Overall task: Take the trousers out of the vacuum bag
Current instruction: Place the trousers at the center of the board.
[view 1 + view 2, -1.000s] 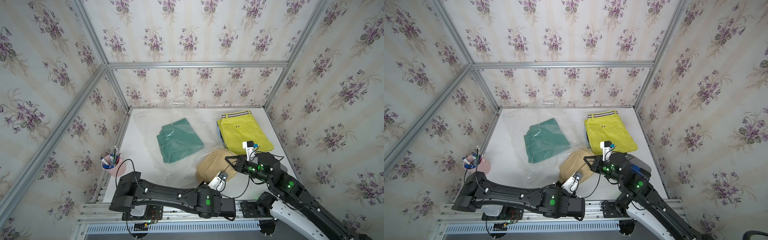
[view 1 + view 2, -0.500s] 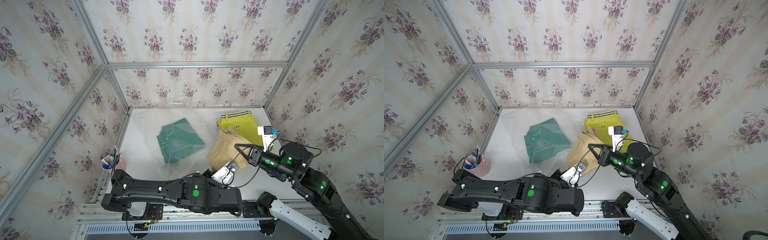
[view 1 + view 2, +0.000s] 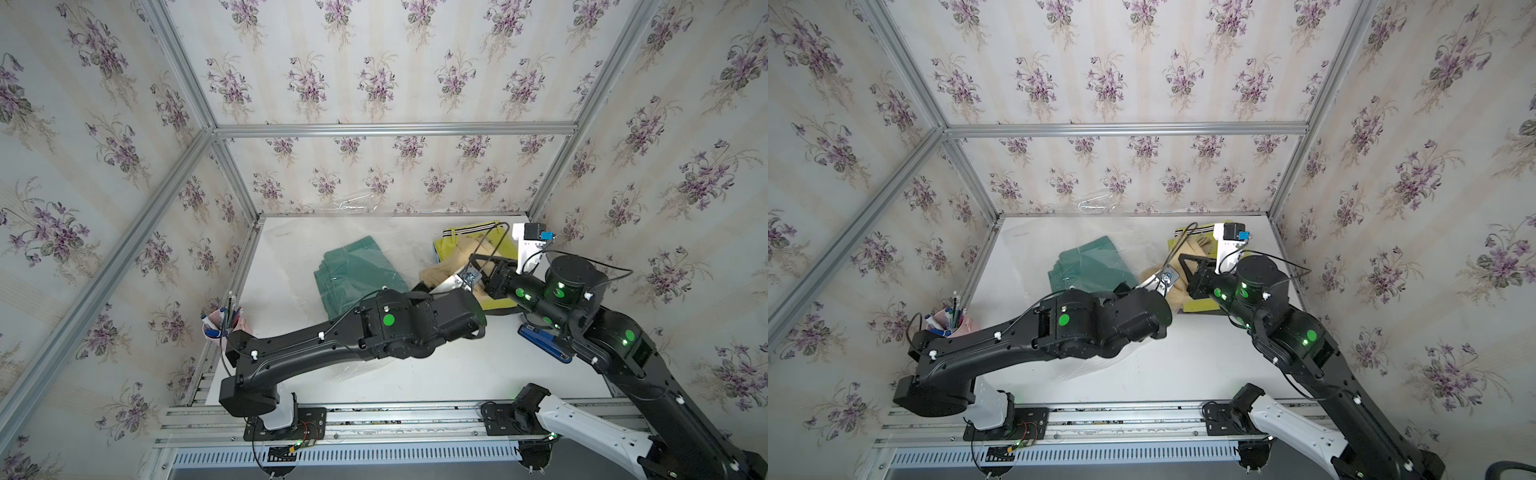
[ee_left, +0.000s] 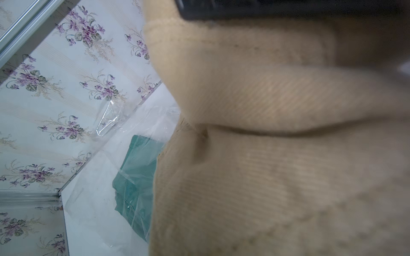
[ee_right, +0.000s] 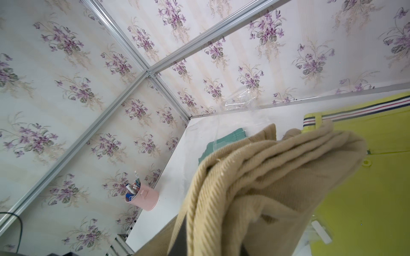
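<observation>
The left gripper (image 3: 467,277) and right gripper (image 3: 478,268) both pinch narrow on the tan trousers (image 5: 255,177), held up outside the vacuum bag (image 4: 106,119). The yellow-green trousers (image 5: 366,177) lie beside the bag, already out. The teal trousers (image 3: 353,270) lie inside it, apparently the only pair left.

trousers (image 3: 353,270) (image 5: 266,177) (image 5: 366,188) 3 | vacuum bag (image 4: 108,117) 1 | pen cup (image 5: 144,199) 1

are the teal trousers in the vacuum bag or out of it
In it. Crinkled clear film of the vacuum bag lies over the teal trousers in the left wrist view, with glare streaks across the cloth.
</observation>
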{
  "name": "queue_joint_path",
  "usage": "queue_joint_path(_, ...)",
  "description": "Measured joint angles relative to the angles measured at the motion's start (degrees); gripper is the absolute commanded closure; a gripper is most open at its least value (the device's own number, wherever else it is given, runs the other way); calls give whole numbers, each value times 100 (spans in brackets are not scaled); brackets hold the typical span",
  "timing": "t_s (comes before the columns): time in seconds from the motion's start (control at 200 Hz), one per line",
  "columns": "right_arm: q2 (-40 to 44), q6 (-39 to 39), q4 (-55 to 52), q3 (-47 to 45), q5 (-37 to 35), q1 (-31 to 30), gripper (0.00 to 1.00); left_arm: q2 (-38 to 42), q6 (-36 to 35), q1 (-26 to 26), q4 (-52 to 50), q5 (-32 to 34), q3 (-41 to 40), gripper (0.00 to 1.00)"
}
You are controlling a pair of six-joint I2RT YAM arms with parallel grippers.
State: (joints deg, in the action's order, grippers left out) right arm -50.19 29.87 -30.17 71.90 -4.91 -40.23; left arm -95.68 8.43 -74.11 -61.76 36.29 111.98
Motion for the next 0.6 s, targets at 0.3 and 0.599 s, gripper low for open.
queue_joint_path(0.3, -1034, -131, 804, 260, 1154, 1961, 100, -664, -763, 1283, 586, -822, 859, 93)
queue_joint_path(0.599, -2288, 190, 2081, 485, 2924, 3353, 100, -2065, -1438, 2269, 822, -1471, 2583, 92)
